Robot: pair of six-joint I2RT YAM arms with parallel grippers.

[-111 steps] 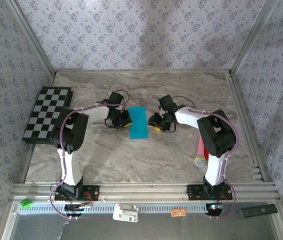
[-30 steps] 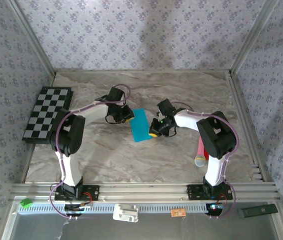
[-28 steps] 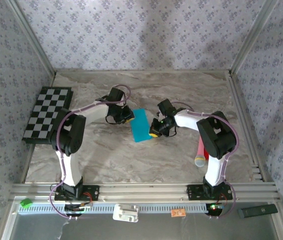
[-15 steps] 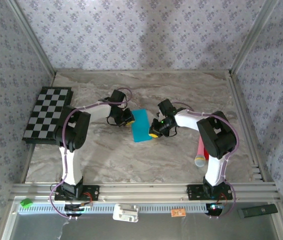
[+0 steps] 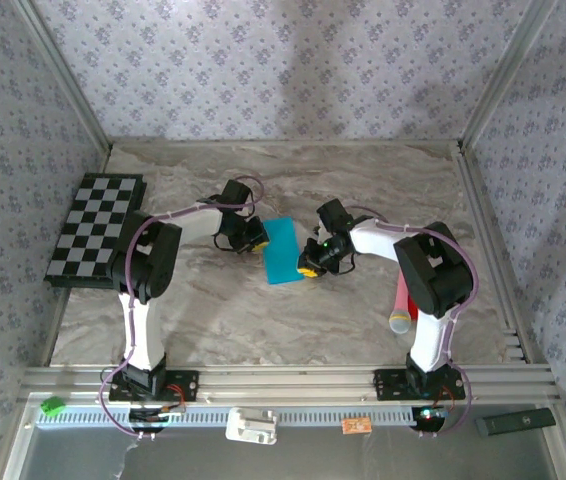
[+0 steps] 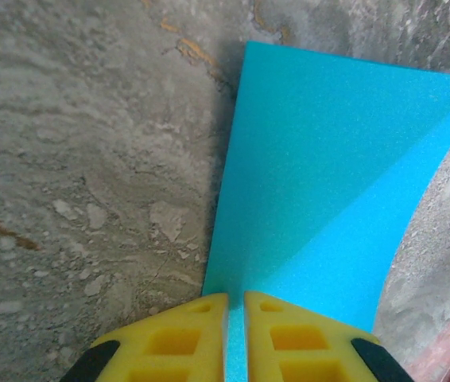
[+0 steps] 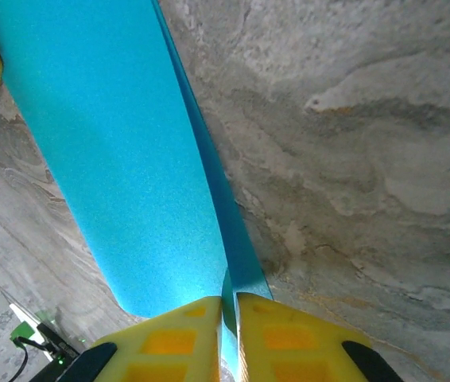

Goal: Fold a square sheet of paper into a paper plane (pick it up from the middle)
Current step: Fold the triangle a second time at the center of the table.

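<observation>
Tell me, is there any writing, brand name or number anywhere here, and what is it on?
No text can be read anywhere.
Small orange tag at the near edge: may carry marks, too small to read.
Square sheet of paper: plain teal, no print.
Checkered board: squares only, no letters.

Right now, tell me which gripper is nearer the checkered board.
Left. The left gripper sits at the left edge of the square sheet of paper, on the side toward the checkered board; the right gripper sits at the sheet's right edge, farther from the board.
</observation>
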